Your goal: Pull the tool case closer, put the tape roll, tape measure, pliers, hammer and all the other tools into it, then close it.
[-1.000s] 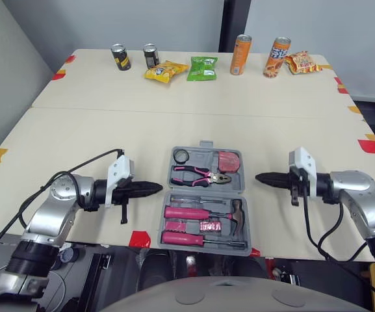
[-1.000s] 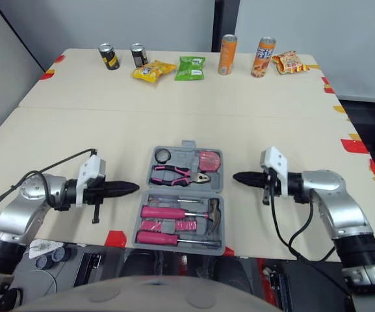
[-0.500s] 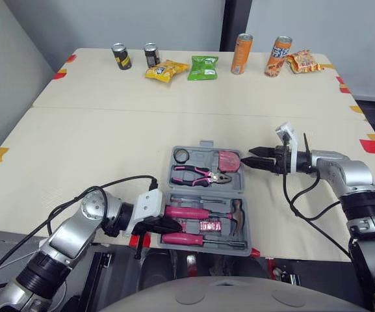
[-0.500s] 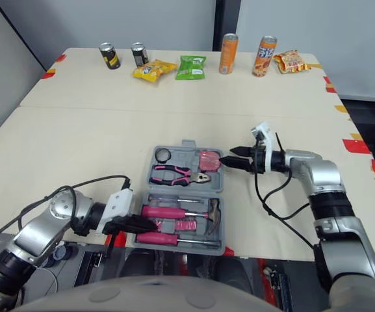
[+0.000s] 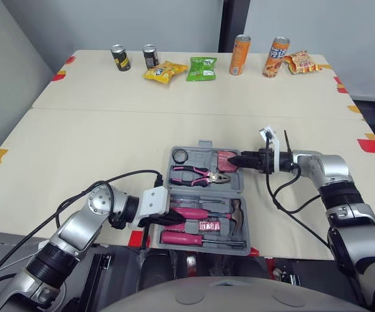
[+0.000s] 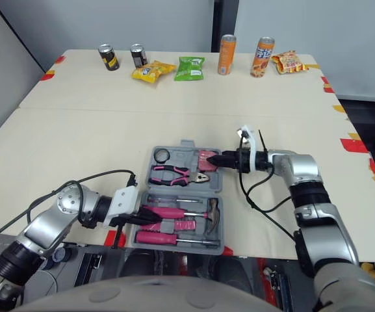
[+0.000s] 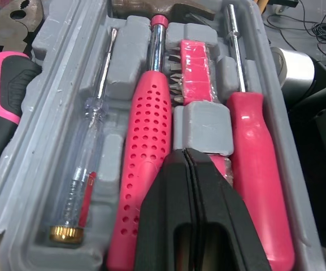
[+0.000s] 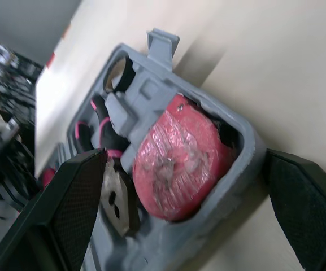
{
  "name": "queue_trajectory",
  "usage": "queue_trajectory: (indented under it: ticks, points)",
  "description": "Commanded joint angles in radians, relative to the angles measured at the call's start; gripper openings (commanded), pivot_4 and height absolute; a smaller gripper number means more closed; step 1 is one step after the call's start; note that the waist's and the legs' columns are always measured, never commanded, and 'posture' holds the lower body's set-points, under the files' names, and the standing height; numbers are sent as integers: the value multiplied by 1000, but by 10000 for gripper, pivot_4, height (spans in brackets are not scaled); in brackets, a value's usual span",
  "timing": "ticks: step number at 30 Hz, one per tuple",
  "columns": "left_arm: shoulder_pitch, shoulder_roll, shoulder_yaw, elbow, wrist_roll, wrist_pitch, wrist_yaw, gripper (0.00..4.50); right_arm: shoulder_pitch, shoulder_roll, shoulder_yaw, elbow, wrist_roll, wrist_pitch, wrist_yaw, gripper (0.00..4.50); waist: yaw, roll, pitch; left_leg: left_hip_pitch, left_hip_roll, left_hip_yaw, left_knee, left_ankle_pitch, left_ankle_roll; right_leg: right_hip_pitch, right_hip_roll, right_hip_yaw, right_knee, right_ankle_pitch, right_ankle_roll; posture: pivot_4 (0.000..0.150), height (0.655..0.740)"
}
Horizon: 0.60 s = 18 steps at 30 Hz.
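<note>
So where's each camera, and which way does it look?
Head eyes: on the head, facing forward and down at the open tool case on the table; both arms show.
Left wrist: along the shut left jaws at the hammer.
Right wrist: between the open right jaws at the tape measure.
Shared: all show the tool case.

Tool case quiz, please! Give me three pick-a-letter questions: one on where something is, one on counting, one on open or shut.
1. Where is the tape measure? A) in the far right pocket of the tool case B) in its near half C) outside it
2. How many cans stand along the far edge of the table? A) two B) four C) six
3. The tool case is: A) shut B) open C) upside down
Answers: 1A, it sits at the far half's right end; 2B, two dark, two orange; 3B, its tools are on show.
</note>
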Motion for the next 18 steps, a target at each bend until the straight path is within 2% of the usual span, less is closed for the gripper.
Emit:
queue_trajectory:
  ticks: [1, 11, 18]
  points:
    - [21, 20, -33, 66, 57, -1, 3, 0, -1, 28, 0, 3, 28, 37, 25, 44616, -2, 0, 0, 0, 0, 0, 0, 0, 0, 0, 0, 0, 0, 0, 0, 1500, 7400]
    - [25, 21, -40, 79, 61, -20, 3, 0, 24, 50, -76, -57, 101, 119, 32, 44616, -2, 0, 0, 0, 0, 0, 0, 0, 0, 0, 0, 0, 0, 0, 0, 1500, 7400]
    - [25, 15, -37, 79, 52, -29, 5, 0, 43, 33, -121, -113, 185, 124, 109, 44616, 1, 0, 0, 0, 1, 0, 0, 0, 0, 0, 0, 0, 0, 0, 0, 1500, 7400]
